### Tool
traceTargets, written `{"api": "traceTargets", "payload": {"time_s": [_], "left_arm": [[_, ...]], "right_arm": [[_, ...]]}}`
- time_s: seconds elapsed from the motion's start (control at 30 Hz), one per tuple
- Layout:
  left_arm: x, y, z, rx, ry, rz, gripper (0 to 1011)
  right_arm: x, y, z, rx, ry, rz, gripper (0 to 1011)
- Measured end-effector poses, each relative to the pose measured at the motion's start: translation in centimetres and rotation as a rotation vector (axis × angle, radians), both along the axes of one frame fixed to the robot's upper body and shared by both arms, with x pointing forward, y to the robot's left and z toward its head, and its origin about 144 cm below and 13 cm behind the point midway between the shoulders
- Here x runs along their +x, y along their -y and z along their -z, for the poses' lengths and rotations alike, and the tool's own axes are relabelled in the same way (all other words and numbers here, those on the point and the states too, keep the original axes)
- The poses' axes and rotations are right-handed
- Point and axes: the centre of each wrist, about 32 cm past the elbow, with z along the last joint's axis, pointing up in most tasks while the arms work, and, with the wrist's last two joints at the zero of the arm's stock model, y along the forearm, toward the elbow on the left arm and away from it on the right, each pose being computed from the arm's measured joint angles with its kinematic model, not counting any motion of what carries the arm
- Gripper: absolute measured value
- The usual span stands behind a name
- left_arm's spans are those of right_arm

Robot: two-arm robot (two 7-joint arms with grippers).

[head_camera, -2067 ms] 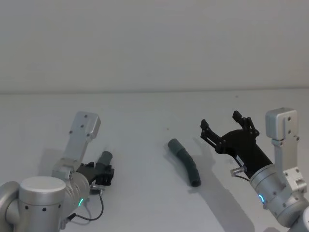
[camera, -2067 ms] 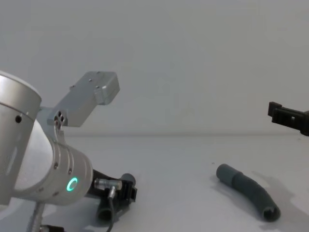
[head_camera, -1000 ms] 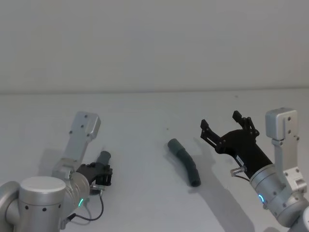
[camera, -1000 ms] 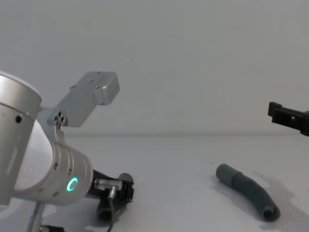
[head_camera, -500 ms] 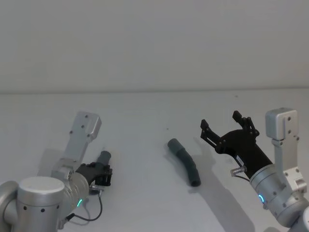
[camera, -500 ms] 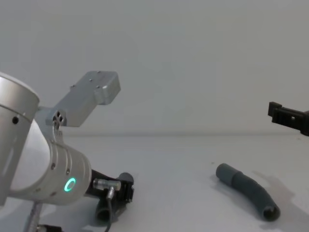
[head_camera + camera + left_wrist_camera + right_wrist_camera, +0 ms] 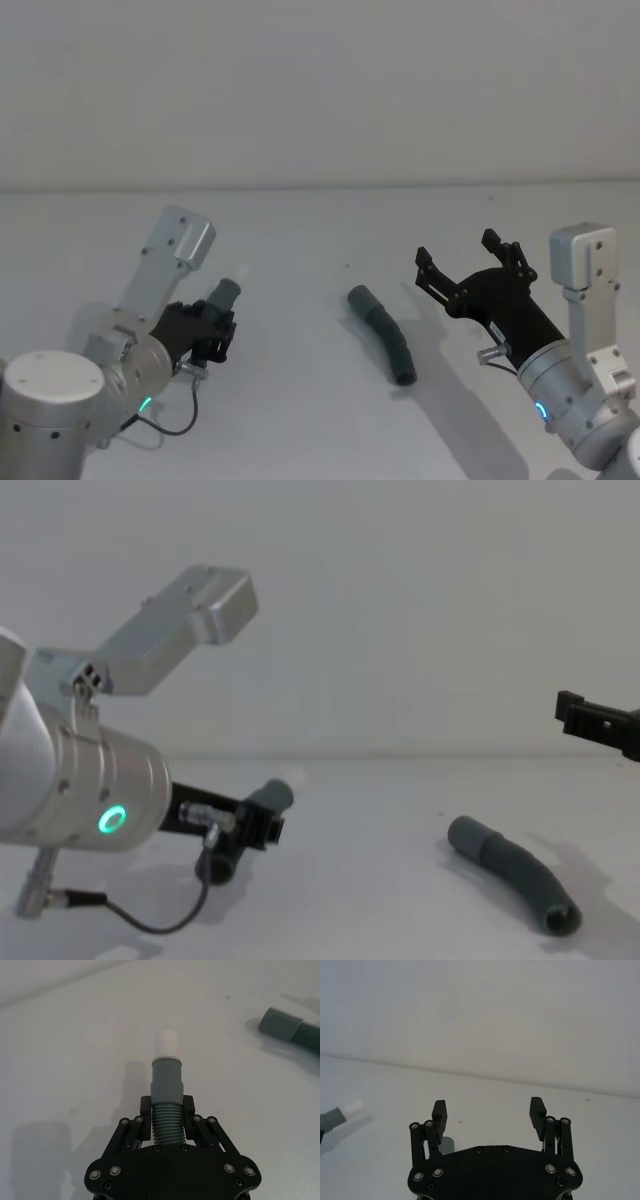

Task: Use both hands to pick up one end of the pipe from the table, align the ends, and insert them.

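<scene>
Left gripper (image 7: pixel 212 336), clamped on the white-tipped tube (image 7: pixel 226 294), has lifted it off the table (image 7: pixel 300 230); the longer tube (image 7: pixel 385 335) awaits the gaping right gripper (image 7: pixel 456 248) nearby.

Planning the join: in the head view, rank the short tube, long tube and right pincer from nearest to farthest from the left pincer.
1. Short tube: gripped in the left pincer.
2. Long tube: lying in the centre.
3. Right pincer: open, far right.
</scene>
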Motion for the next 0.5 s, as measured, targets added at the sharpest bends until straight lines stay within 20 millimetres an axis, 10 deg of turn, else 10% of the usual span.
{"api": "traceTargets", "payload": {"time_s": [0.5], "left_arm": [[0.4,-2.8,-1.4,0.061,0.197,0.222,327]], "right_arm": [[0.1,0.1,-0.2,-0.013,-0.014,-0.010,1004]]}}
